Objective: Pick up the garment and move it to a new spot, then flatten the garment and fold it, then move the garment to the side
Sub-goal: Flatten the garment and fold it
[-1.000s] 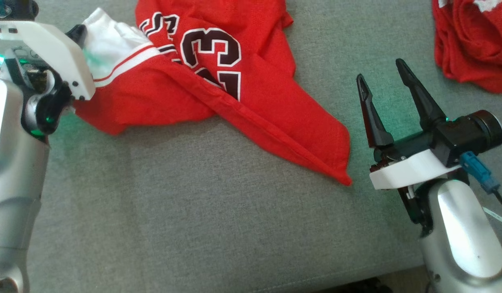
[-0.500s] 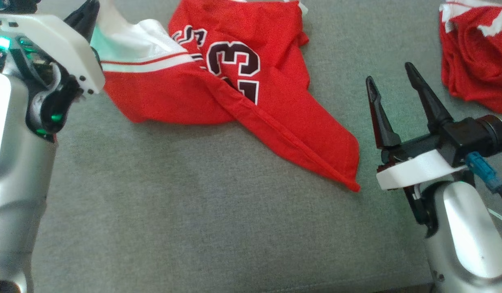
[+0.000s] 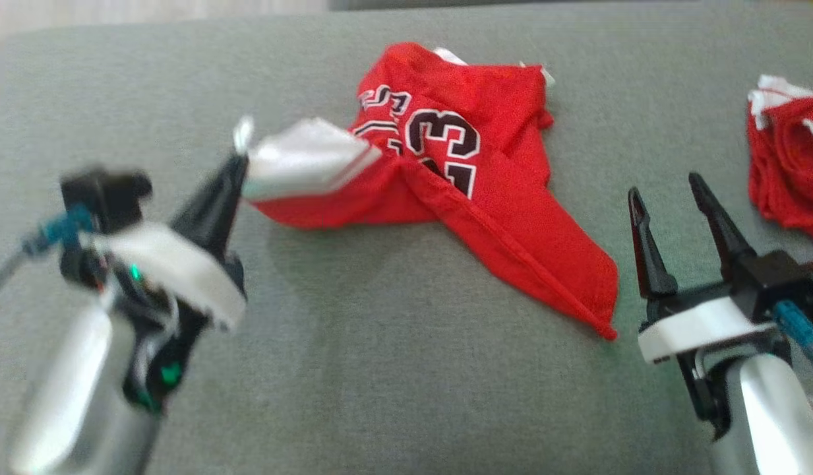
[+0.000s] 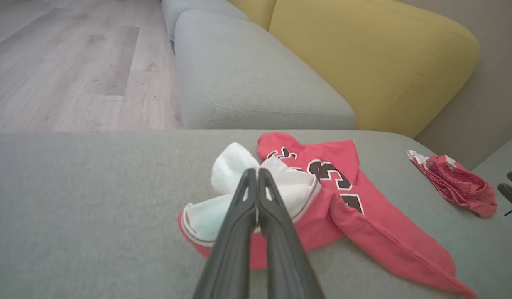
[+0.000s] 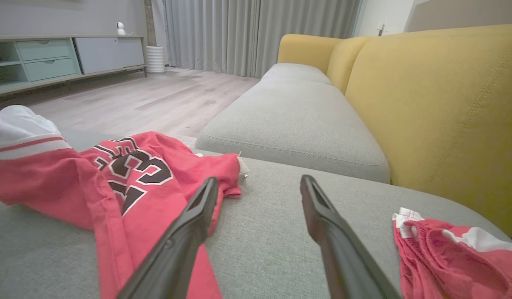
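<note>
The garment (image 3: 498,204) is a red jersey with a black and white number, lying crumpled on the grey seat cushion (image 3: 380,369). My left gripper (image 3: 238,161) is shut on the garment's white edge (image 3: 307,158) and holds that corner a little above the cushion. In the left wrist view the closed fingers (image 4: 256,171) pinch the white cloth, with the garment (image 4: 363,224) trailing to the right. My right gripper (image 3: 665,185) stands open just right of the garment's lower corner, touching nothing. In the right wrist view the gripper (image 5: 260,180) is open, with the garment (image 5: 127,174) to its left.
A second red bundle of cloth (image 3: 788,171) lies at the cushion's right edge, close to my right gripper (image 5: 447,253). A yellow backrest (image 4: 363,54) rises behind the seat. Another grey cushion (image 5: 297,116) adjoins it, with wooden floor (image 4: 73,62) beyond.
The head camera has tilted, so the whole scene sits lower in view. My left arm has swung, blurred with motion, still gripping the white edge, which now stands lifted. The right gripper stays open.
</note>
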